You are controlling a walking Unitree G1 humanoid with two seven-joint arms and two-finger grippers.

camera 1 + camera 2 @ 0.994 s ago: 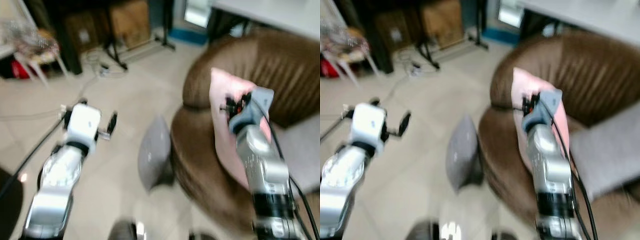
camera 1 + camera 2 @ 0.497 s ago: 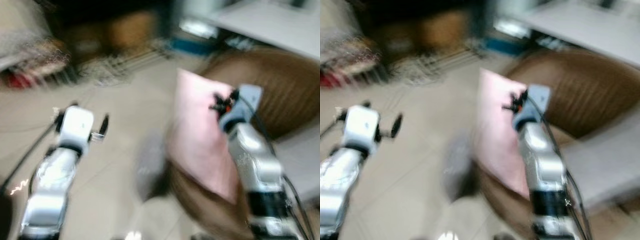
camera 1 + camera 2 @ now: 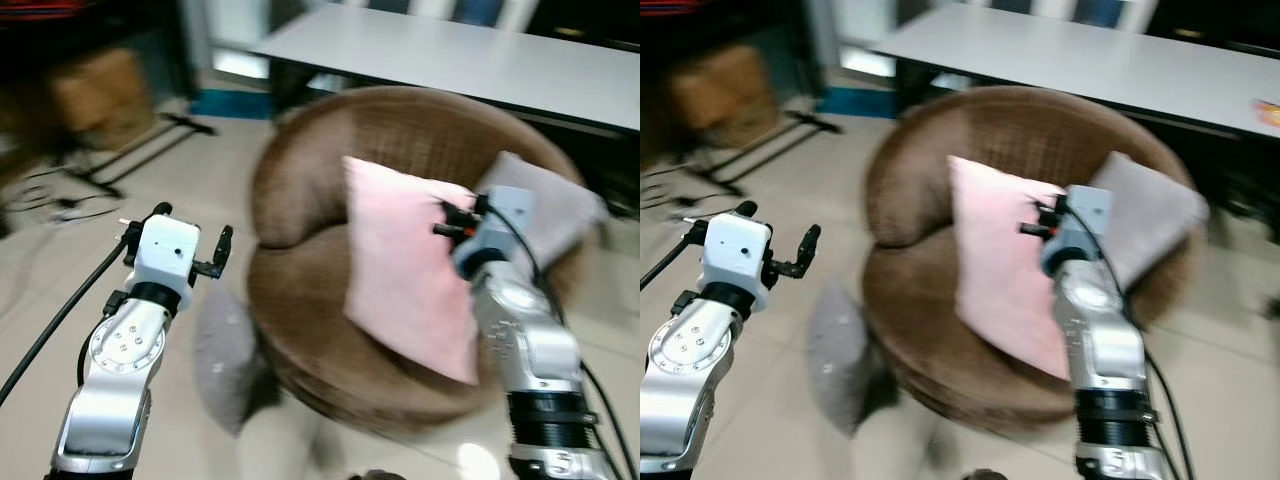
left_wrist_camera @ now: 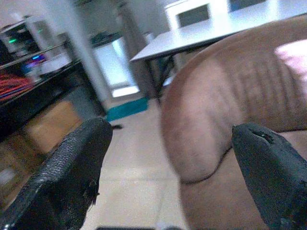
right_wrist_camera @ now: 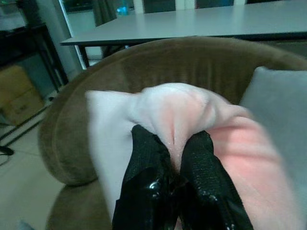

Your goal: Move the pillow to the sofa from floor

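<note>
- Right wrist view shows the right gripper (image 5: 178, 167) pinched shut on a bunched fold of the pink pillow (image 5: 158, 120); its two black fingers (image 5: 146, 158) press together with cloth squeezed up between them.
- Against the frames of a second ago the whole scene has swung round; that is the camera turning, and the round brown sofa (image 3: 300, 300), which then sat off to the right, now lies squarely beyond the gripper; the pillow hangs over its seat, so by my judgement the carry is nearly done and only lowering and letting go remain.
- Left gripper (image 3: 190, 262) is held out over the floor, away from the sofa, its fingers (image 4: 72, 167) spread wide and empty.
- Just beyond the held pillow a grey cushion (image 3: 550, 210) leans against the sofa's back; another grey cushion (image 3: 225, 355) lies on the pale tiled floor (image 3: 60, 290) against the sofa's base.
- Farthest off, behind the sofa, stands a long white table (image 3: 470, 60); cardboard boxes (image 3: 95, 90) and dark shelving sit off beyond the left gripper.
</note>
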